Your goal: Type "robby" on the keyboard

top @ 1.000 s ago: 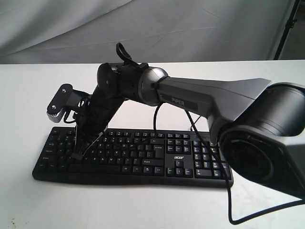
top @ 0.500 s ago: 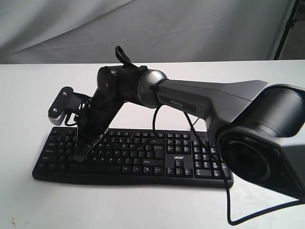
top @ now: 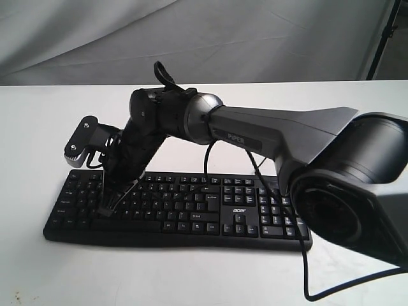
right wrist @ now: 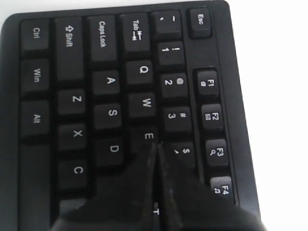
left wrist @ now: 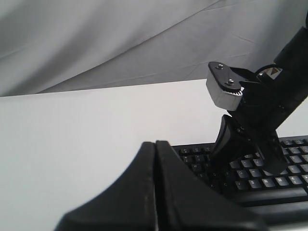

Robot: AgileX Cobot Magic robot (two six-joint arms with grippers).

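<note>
Facing one keyboard: two closed grippers.

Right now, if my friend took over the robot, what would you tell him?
Right tool: shut, tips down over the letter rows next to E, about where R would be, hidden underneath.
Left tool: shut, held off the end of the keyboard, touching nothing.
The keyboard lies flat on the white table.
No way to see which letters are already typed; check before going on with "robby".
</note>
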